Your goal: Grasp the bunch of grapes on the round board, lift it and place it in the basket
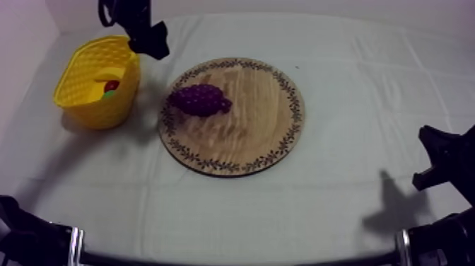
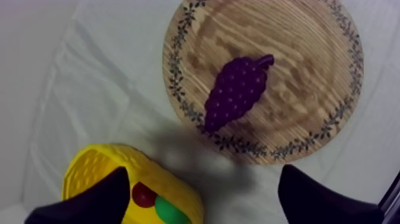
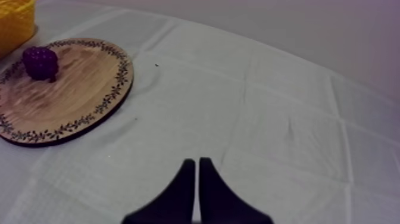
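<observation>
Left gripper [image 2: 205, 173], right gripper [image 3: 197, 162]: matt black fingers, broad at root, tapering to tips. Arm [image 1: 32, 240] black, silvery band.

Table [image 1: 212, 212] draped in a grey-white cloth [image 1: 353, 85], whose surface is crossed by pressed fold creases [image 3: 247, 89] that divide it into rectangular panels. Beyond the far edge rises a plain, pale wall [image 3: 333, 30], perhaps faintly pink, though the colour cast makes this uncertain. Illumination is even and diffuse, leaving soft-edged shadows [image 1: 396, 205] on the cloth.
</observation>
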Controlling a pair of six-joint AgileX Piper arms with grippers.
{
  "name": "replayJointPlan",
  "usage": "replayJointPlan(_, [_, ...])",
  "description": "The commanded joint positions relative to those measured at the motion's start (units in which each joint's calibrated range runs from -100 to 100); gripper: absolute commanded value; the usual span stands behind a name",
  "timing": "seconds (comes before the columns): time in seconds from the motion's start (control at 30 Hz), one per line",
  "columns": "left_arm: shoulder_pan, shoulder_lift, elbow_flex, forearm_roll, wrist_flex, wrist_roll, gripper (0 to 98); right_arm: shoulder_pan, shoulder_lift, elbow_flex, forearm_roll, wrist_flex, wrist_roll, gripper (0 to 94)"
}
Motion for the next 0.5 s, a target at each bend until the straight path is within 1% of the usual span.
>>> replayJointPlan(0.0, [-0.01,-0.1,0.69,0.09,-0.33,-0.22,96.2,0.02,-0.01,-0.03,0.01,0.0,0.01,0.4])
replayJointPlan(0.2, [0.18,0.4,5.1,0.25,-4.51,-0.39,96.2,0.02,-0.01,-0.03,0.01,0.0,0.0,0.4])
replayJointPlan(0.3, [0.54,0.95,8.76,0.14,-8.73,-0.07,96.0,0.02,-0.01,-0.03,0.01,0.0,0.0,0.4])
replayJointPlan(0.47, [1.25,2.61,15.56,-0.19,-17.56,0.66,95.2,0.02,-0.01,-0.03,0.01,0.0,0.0,0.4])
